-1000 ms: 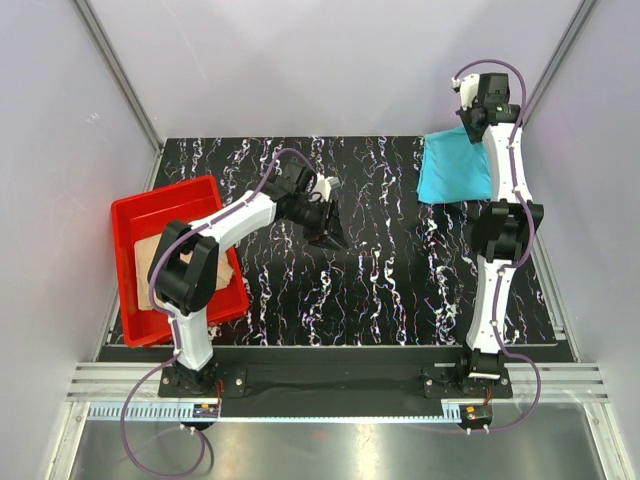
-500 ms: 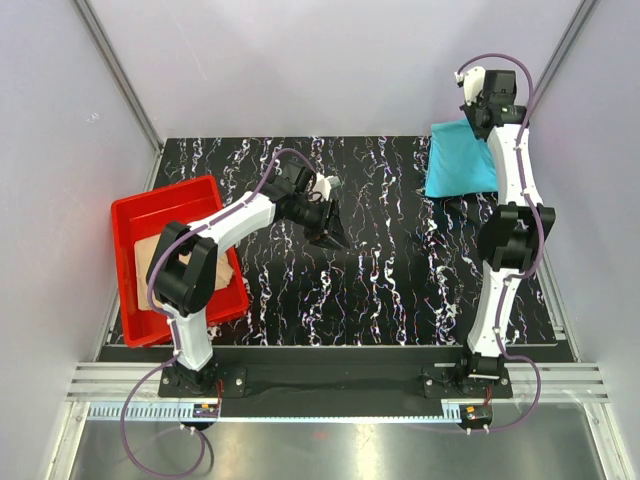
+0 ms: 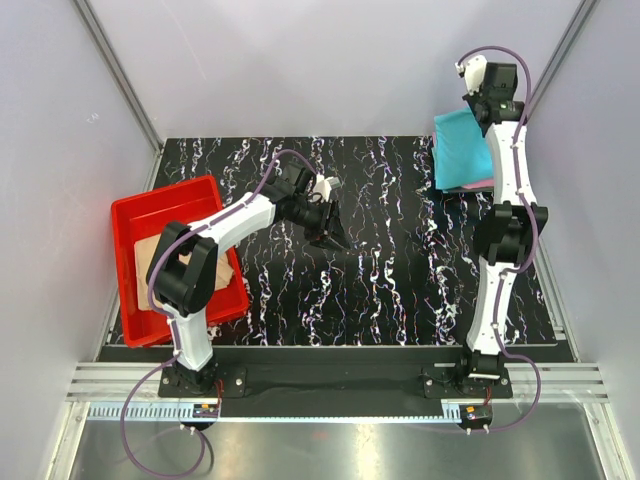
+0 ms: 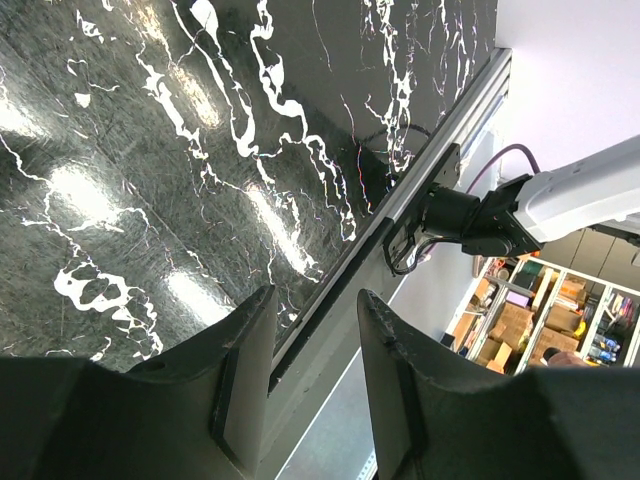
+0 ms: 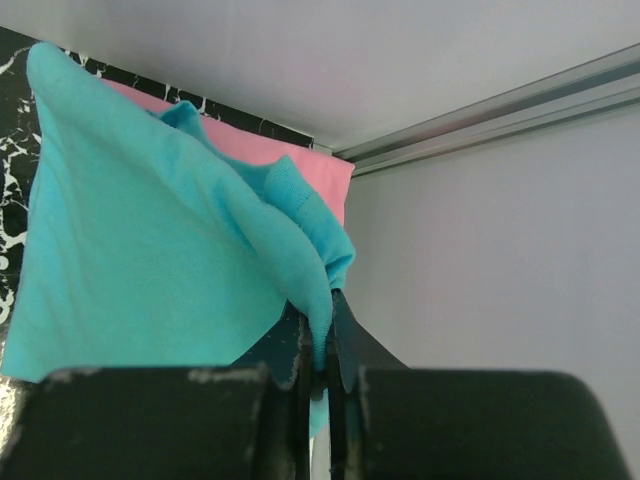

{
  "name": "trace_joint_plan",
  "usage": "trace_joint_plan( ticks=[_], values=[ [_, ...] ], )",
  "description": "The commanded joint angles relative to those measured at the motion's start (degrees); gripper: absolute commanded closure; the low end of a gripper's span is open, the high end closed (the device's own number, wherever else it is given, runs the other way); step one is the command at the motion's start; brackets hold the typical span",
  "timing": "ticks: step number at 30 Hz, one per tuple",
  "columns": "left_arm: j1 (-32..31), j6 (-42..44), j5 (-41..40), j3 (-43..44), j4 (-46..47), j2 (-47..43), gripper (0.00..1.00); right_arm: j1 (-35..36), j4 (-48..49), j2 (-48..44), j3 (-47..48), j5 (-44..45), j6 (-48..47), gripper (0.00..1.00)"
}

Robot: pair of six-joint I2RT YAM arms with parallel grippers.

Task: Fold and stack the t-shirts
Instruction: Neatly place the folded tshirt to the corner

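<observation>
Shirts sit at both ends. At the left, what looks like the tan shirt (image 3: 148,262) lies in the tray (image 3: 160,200). Mid-table, the left gripper (image 3: 335,238) hangs half-open and empty. Far right, the right gripper (image 5: 320,340) is pinched tight on the blue shirt (image 5: 150,230), which is lifted over the pink shirt (image 5: 285,155). So thin a pinch could slip, and the trailing cloth could drag the pink shirt askew.
</observation>
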Motion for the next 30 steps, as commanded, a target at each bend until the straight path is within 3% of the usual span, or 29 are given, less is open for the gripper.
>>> trace_joint_plan(
  ticks=[1,7,16,30],
  values=[
    [-0.1,-0.3,2.3,0.2,1.5,-2.1,0.57,-0.2,2.4,0.8,3.8,1.9,-1.4,1.0],
    [-0.1,-0.8,2.8,0.0,2.0,-2.2,0.57,1.1,3.0,-5.2,-3.7,-4.1,1.4,1.0],
    [-0.3,-1.2,3.0,-0.4,2.6,-2.4,0.57,3.5,1.2,-12.1,-10.6,-3.7,2.7,1.0],
    [-0.5,-1.7,3.1,-0.7,3.2,-2.2,0.57,6.7,-0.7,-14.6,-9.9,-0.3,2.7,1.0]
  ],
)
